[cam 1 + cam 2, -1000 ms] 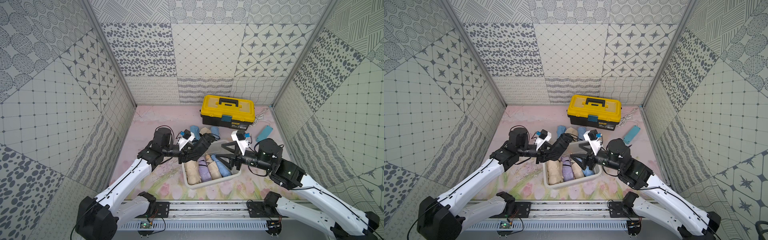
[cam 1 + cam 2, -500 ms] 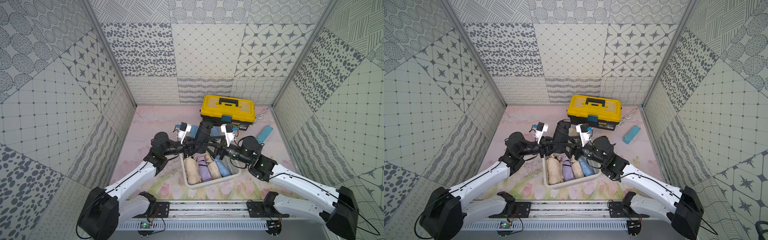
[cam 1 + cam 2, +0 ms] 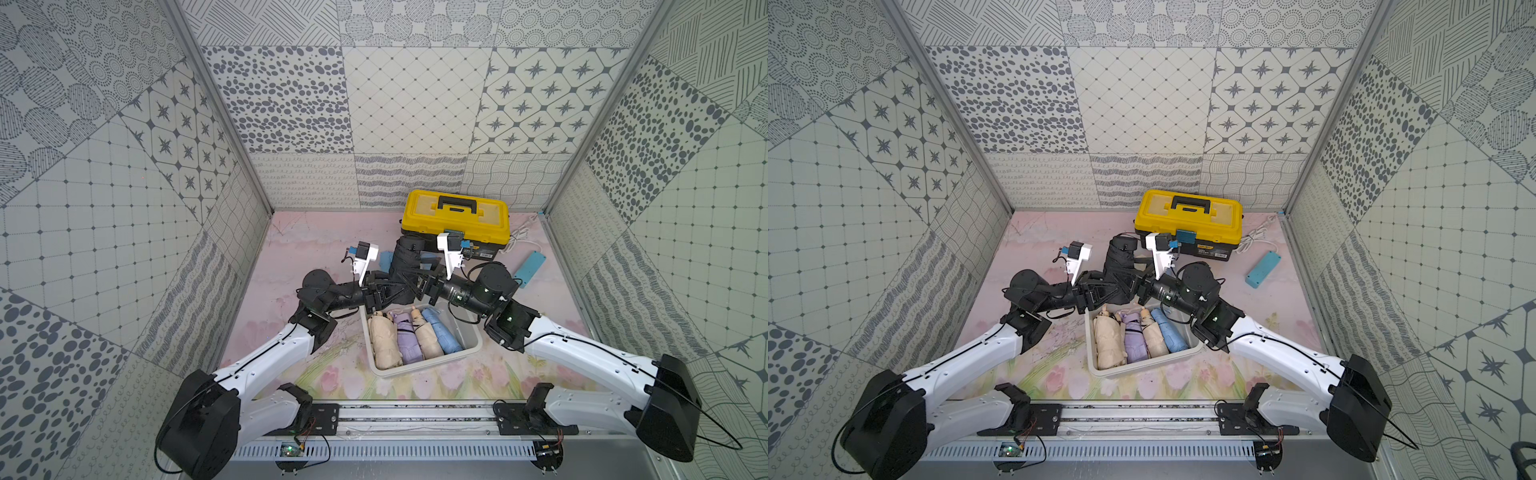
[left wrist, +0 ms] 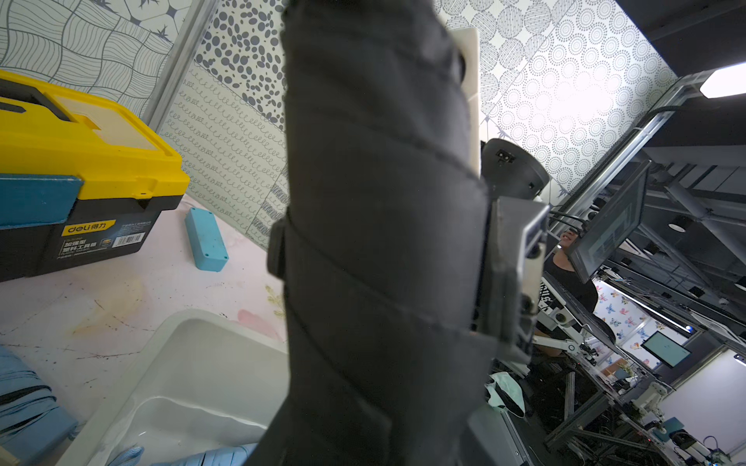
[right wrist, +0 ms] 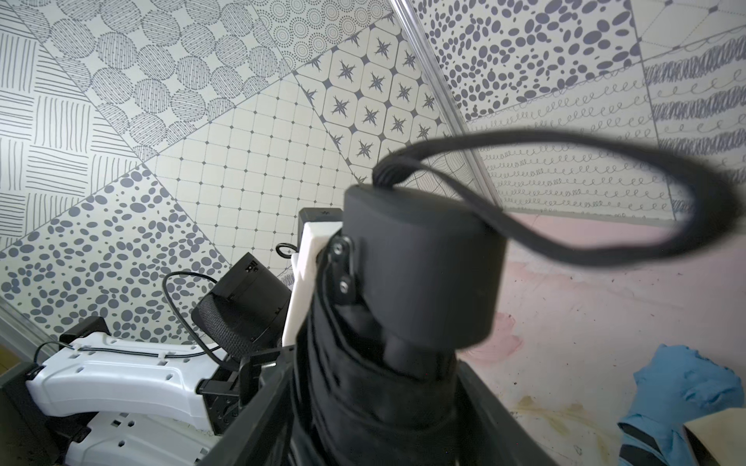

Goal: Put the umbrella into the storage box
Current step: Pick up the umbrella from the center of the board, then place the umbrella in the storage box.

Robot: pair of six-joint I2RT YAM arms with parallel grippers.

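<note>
A black folded umbrella [image 3: 405,266] [image 3: 1121,266] stands nearly upright, lifted over the far edge of the white storage box [image 3: 424,368] [image 3: 1142,368]. My left gripper [image 3: 390,291] [image 3: 1104,293] is shut on its lower part from the left. My right gripper [image 3: 419,286] [image 3: 1138,286] is closing around it from the right. In the right wrist view its fingers [image 5: 258,407] stand open on both sides of the folded cloth below the handle cap [image 5: 424,274]. Beige [image 3: 384,340], lilac [image 3: 409,338] and blue [image 3: 442,332] folded umbrellas lie side by side in the box.
A yellow-lidded black toolbox [image 3: 455,216] stands at the back wall just behind the grippers. A blue power strip [image 3: 530,268] with a white cable [image 3: 521,235] lies to its right. Another blue umbrella [image 5: 686,395] lies on the floor behind the box.
The left gripper carried the black umbrella from the box's left side to its far edge and stood it up. The right gripper came in from the right and is closing on it.
</note>
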